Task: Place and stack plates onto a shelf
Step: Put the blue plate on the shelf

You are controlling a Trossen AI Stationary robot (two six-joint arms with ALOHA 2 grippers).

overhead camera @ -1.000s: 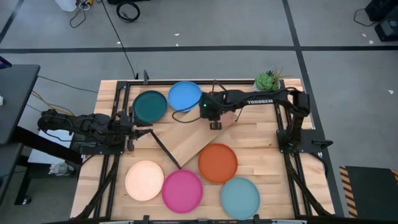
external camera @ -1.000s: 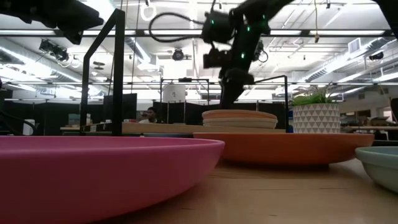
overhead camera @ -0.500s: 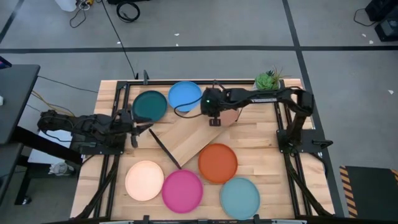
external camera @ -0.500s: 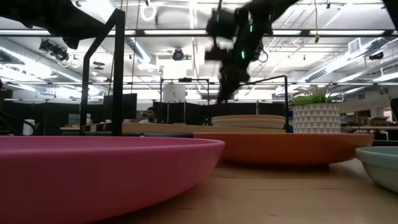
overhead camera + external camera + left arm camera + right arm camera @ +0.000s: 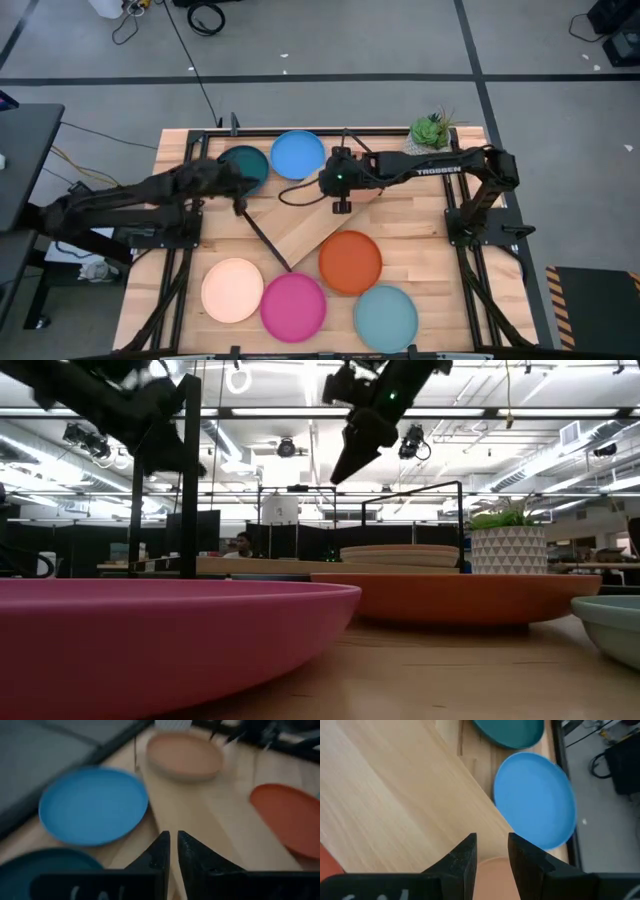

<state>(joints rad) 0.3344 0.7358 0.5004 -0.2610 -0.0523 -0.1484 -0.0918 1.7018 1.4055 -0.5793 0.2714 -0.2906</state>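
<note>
Workshop room around a light wooden surface (image 5: 420,235)

The grey concrete floor (image 5: 330,40) is crossed by dark seam lines, with black cables (image 5: 205,17) coiled on it beyond the surface and a black-and-yellow striped strip (image 5: 556,300) at one side. From table height, long ceiling strip lights (image 5: 270,412) and exposed ducts run overhead, dark partition screens (image 5: 300,540) line the back, and a seated person (image 5: 241,544) shows far off.

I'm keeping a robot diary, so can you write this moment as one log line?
left gripper: nearly shut, empty, by dark teal round plate | right gripper: slightly open, empty, above light wooden shelf | tan-brown plate stack: on shelf
</note>
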